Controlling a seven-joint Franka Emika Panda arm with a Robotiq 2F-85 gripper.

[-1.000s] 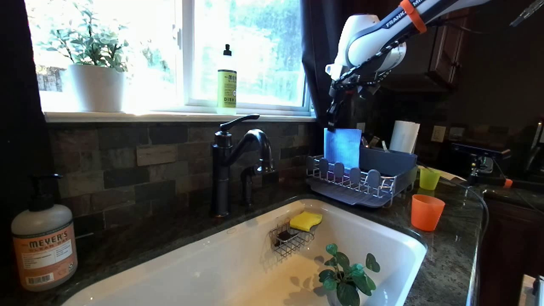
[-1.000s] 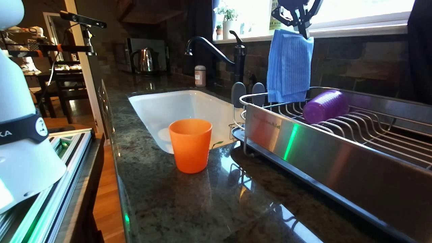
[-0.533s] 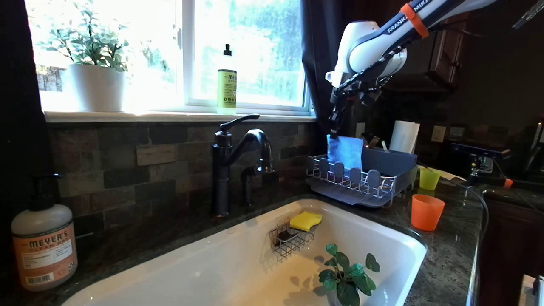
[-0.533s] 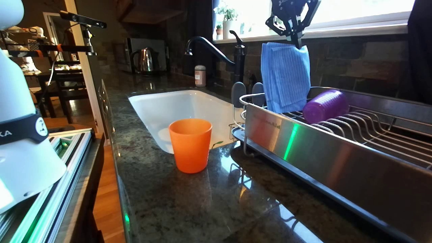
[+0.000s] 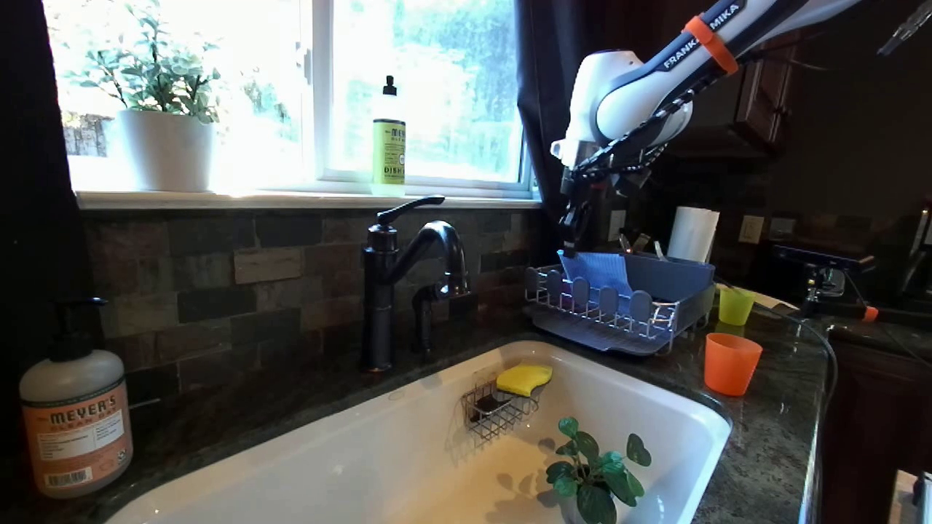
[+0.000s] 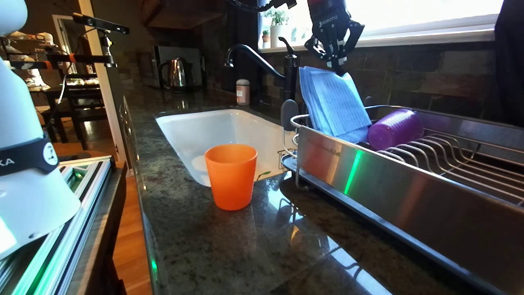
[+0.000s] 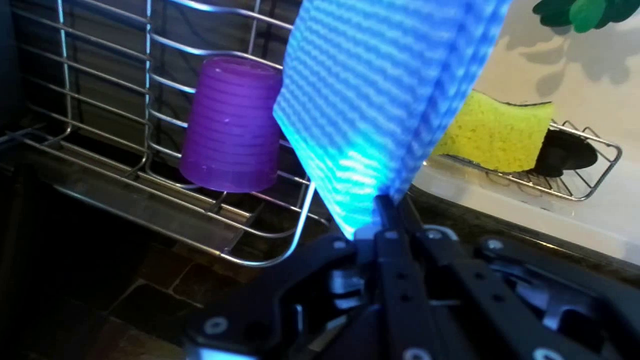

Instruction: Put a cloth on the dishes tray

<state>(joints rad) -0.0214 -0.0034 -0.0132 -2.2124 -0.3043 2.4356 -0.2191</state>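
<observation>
A folded blue cloth (image 5: 595,274) hangs tilted from my gripper (image 5: 569,246); it also shows in an exterior view (image 6: 336,104) and in the wrist view (image 7: 380,85). The gripper is above the sink-side end of the grey dish rack (image 6: 409,200), and its fingertips (image 6: 338,69) are shut on the cloth's upper corner. In the wrist view the two fingertips (image 7: 395,202) pinch that corner. The cloth's lower part is inside the dish rack (image 5: 666,275), beside the purple cup. Its bottom edge is partly hidden behind the rack's wall and tines.
A purple cup (image 6: 395,129) lies on its side in the rack. An orange cup (image 6: 231,178) stands on the counter, with a green cup (image 5: 735,306) farther back. The black faucet (image 5: 378,298) and white sink (image 5: 328,466) with a yellow sponge (image 5: 524,378) are beside the rack.
My gripper has moved down and toward the sink, still holding the cloth. The cloth has sunk into the rack and now slants instead of hanging straight.
</observation>
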